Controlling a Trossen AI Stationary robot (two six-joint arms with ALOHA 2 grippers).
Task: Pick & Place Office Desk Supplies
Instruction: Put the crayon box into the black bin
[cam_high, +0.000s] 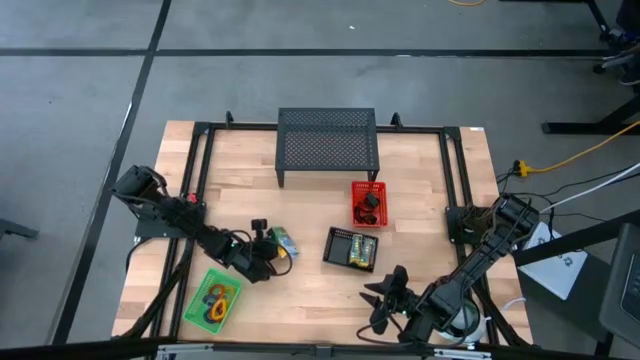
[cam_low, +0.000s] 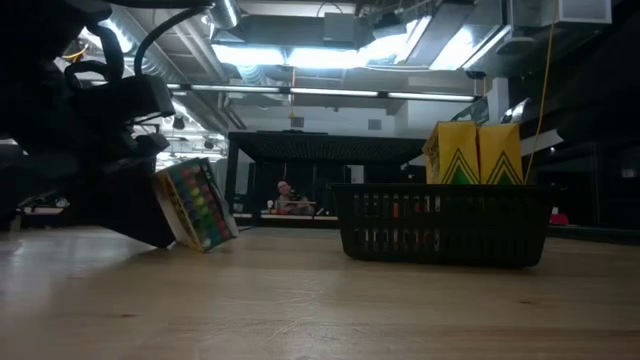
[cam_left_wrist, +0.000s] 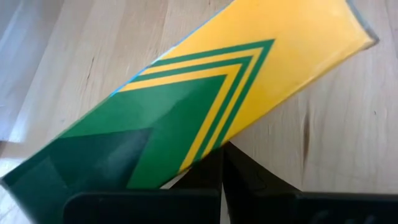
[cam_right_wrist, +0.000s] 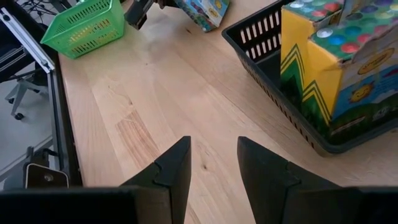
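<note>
- Visibly, three baskets sit on the table (cam_high: 320, 290): a green basket (cam_high: 212, 300) of coloured loops (cam_high: 219, 298), a red basket (cam_high: 367, 204) of black clips (cam_high: 368, 203), and a black basket (cam_high: 351, 249); a black mesh stand (cam_high: 328, 143) stands behind them
- Two crayon packets (cam_low: 475, 153) stand upright in the black basket; a third is beside the green basket, tilted, its long axis slanting to the table
- The left gripper (cam_high: 266, 246) is shut on nothing, against the third packet; the right gripper (cam_right_wrist: 213, 163) hangs near the table's front, fingers apart, empty
</note>
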